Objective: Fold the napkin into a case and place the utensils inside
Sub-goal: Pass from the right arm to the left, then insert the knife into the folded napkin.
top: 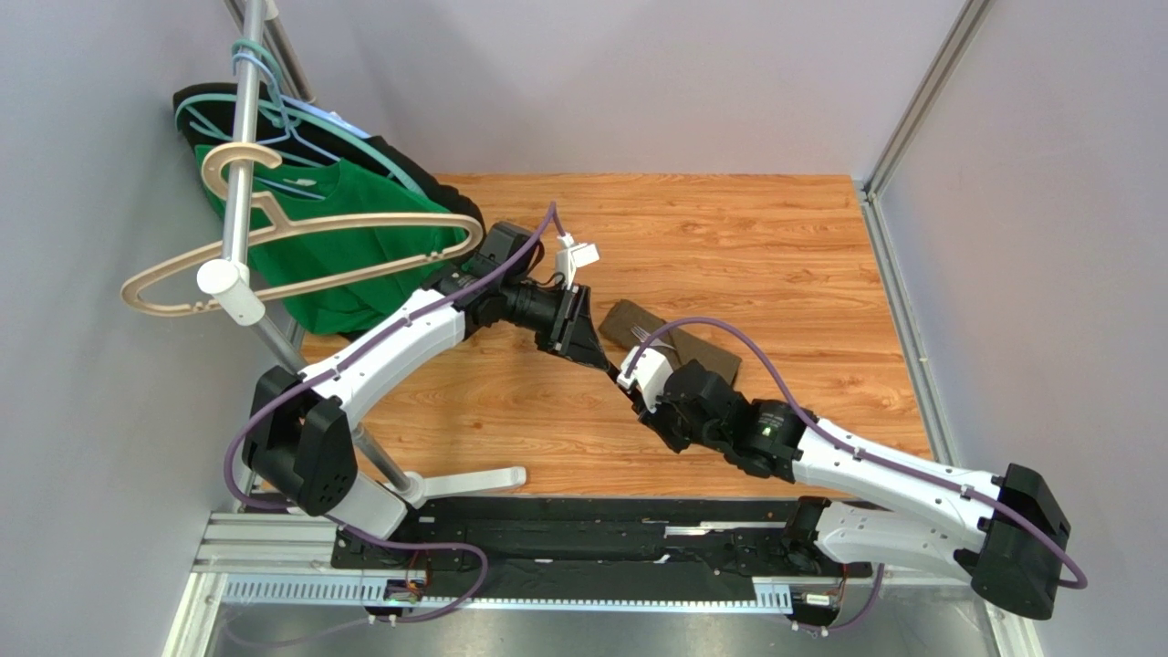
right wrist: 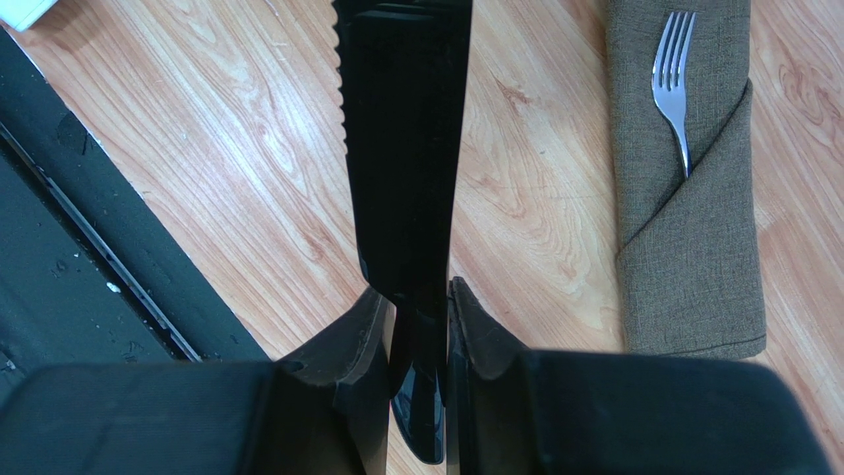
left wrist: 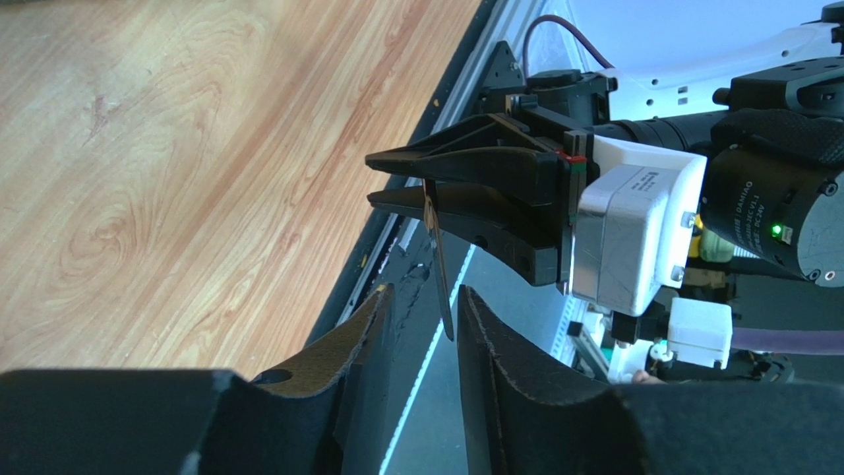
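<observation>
A slim utensil (left wrist: 439,267) is gripped by its dark handle in the right hand (right wrist: 418,322), whose fingers are closed tight on it. The thin metal end is seen sticking up from that grip in the left wrist view. The left hand (left wrist: 426,312) is placed around the upper tip of the utensil. Its fingers are parted, and a gap is seen on each side of the metal, so nothing is gripped by it. Both hands are held together above the middle of the worktop (top: 768,247). The napkin (right wrist: 684,228) is laid flat on the wood just beside them, folded into a narrow pouch with a slanted flap. A fork (right wrist: 672,79) is tucked into it, with the tines and neck exposed and the handle hidden under the flap.
</observation>
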`<state>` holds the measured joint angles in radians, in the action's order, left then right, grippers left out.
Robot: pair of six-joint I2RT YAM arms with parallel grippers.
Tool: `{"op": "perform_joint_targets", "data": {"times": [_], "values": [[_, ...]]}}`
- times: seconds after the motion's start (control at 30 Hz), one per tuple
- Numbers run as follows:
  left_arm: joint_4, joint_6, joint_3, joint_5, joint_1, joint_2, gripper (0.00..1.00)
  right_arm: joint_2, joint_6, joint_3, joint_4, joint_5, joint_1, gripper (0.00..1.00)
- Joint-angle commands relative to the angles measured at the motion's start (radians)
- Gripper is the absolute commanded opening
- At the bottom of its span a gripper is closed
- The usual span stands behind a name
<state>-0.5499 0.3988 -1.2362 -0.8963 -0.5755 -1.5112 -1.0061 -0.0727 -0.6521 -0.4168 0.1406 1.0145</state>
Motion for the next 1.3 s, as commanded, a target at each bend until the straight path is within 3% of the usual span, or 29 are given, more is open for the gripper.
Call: {"op": "perform_joint_targets", "data": {"times": [0.0,0.07,0.13,0.2,0.27,0.3,0.37,0.5,0.67,0.73,0.83,0.87,0.97,1.27], "values": [[0.065,0.023,0.015,-0.039,0.002,-0.003,0.34,0.017,-0.022,-0.035,0.042,0.024,0.016,0.00],[0.080,0.035,0.018,-0.035,0.002,-0.004,0.31,0.015,-0.025,-0.038,0.041,0.027,0.019,0.00],[0.106,0.054,0.023,-0.038,0.002,-0.009,0.21,0.017,-0.032,-0.038,0.044,0.030,0.029,0.00],[0.125,0.067,0.027,-0.033,0.002,-0.010,0.00,0.014,-0.033,-0.040,0.046,0.037,0.029,0.00],[0.166,0.075,0.040,-0.009,0.002,-0.001,0.00,-0.002,-0.021,-0.041,0.046,0.075,0.027,0.01],[0.177,0.074,0.044,0.014,0.003,0.002,0.00,-0.011,0.011,-0.044,0.039,0.103,0.029,0.25],[0.209,0.075,0.046,0.063,0.020,-0.001,0.00,-0.025,0.066,-0.056,0.030,0.201,0.018,0.49],[0.375,0.129,0.057,0.050,0.061,-0.058,0.00,-0.005,0.302,-0.072,-0.003,0.127,-0.169,0.61],[0.367,0.065,-0.045,0.083,0.081,-0.135,0.00,0.057,0.507,-0.035,-0.056,0.048,-0.425,0.73],[0.361,0.064,-0.087,0.042,0.107,-0.187,0.00,0.040,0.521,-0.024,-0.062,-0.010,-0.542,0.71],[0.360,0.072,-0.129,0.002,0.135,-0.230,0.00,-0.040,0.553,-0.032,-0.092,-0.070,-0.652,0.54],[0.358,0.071,-0.135,0.008,0.141,-0.234,0.00,-0.063,0.562,-0.035,-0.105,-0.078,-0.669,0.33],[0.352,0.077,-0.167,-0.001,0.169,-0.268,0.00,-0.164,0.561,-0.044,-0.090,-0.114,-0.702,0.00],[0.438,0.144,-0.158,0.056,0.174,-0.288,0.00,-0.367,0.556,-0.075,0.006,-0.127,-0.702,0.00]]}}
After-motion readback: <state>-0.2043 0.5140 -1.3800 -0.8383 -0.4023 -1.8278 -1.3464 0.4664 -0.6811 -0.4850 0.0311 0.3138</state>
